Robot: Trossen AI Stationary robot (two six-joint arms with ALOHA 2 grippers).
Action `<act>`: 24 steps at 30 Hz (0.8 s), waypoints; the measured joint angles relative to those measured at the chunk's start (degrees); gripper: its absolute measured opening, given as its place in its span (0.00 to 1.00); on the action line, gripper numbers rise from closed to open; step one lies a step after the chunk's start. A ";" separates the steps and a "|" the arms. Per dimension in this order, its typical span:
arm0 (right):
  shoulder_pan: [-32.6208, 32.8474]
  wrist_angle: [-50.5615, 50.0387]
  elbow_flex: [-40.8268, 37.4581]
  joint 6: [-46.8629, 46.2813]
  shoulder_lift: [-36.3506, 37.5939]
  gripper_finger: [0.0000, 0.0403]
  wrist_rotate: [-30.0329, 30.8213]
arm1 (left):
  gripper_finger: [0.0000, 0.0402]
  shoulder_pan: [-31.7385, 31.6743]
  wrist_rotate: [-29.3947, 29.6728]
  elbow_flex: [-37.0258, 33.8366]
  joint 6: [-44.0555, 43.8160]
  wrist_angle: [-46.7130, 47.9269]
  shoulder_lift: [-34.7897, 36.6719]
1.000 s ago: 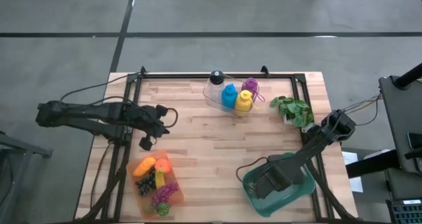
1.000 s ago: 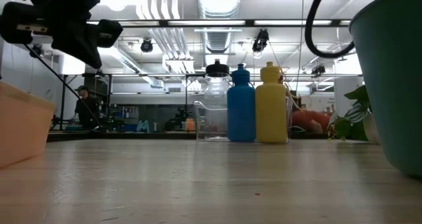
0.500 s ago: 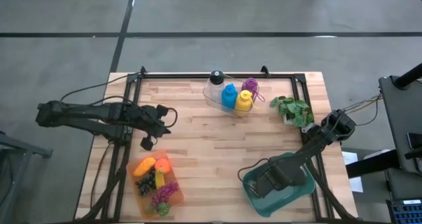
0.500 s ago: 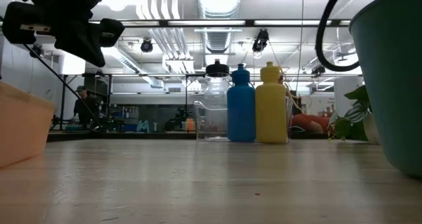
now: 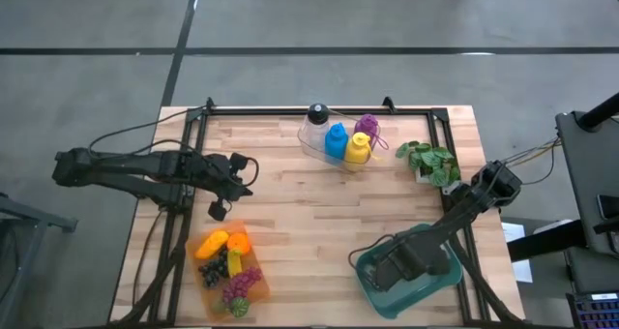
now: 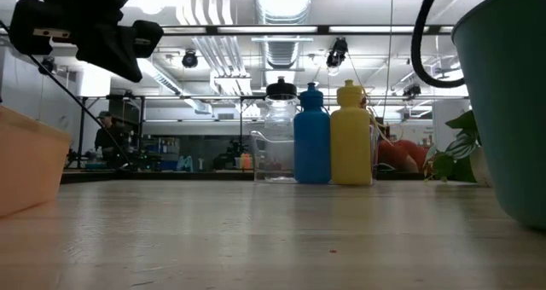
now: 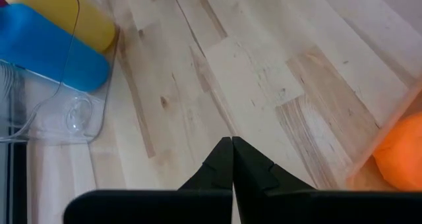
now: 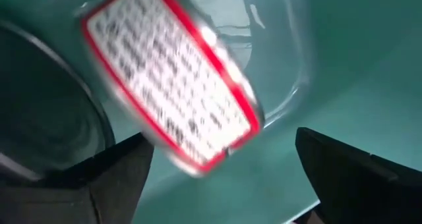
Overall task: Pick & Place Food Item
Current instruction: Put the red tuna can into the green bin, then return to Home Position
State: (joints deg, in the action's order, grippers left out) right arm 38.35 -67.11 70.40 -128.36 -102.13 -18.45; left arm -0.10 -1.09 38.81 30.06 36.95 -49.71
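Lying slantwise in the green bin point(image 5: 440, 281), labelled packet point(image 8: 173, 95), right end effector point(image 8: 217, 178) spread above it.

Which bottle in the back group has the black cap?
The clear bottle at the group's left end in the low view; the blue bottle and yellow bottle have caps matching their bodies.

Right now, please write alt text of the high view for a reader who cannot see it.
The right tool reaches into a green bin at the wooden table's near right corner. The left tool hovers above bare table beyond an orange tray of toy food; four bottles and a plant stand along the far edge.
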 joint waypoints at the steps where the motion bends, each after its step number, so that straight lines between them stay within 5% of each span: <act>1: 0.00 -0.01 0.25 0.49 0.00 0.91 -0.01 | 0.00 0.00 0.00 0.00 0.00 0.00 0.02; 19: 0.00 -11.80 12.59 0.82 4.82 0.91 1.14 | 0.00 0.00 0.01 0.00 -0.02 0.09 0.02; 24: 0.00 -14.05 19.87 0.95 5.37 0.91 13.66 | 0.00 0.00 0.00 0.00 -0.02 0.06 0.01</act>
State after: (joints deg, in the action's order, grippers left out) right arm 38.35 -81.16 90.27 -127.41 -96.76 -4.79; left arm -0.10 -1.09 38.81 30.04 37.01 -49.70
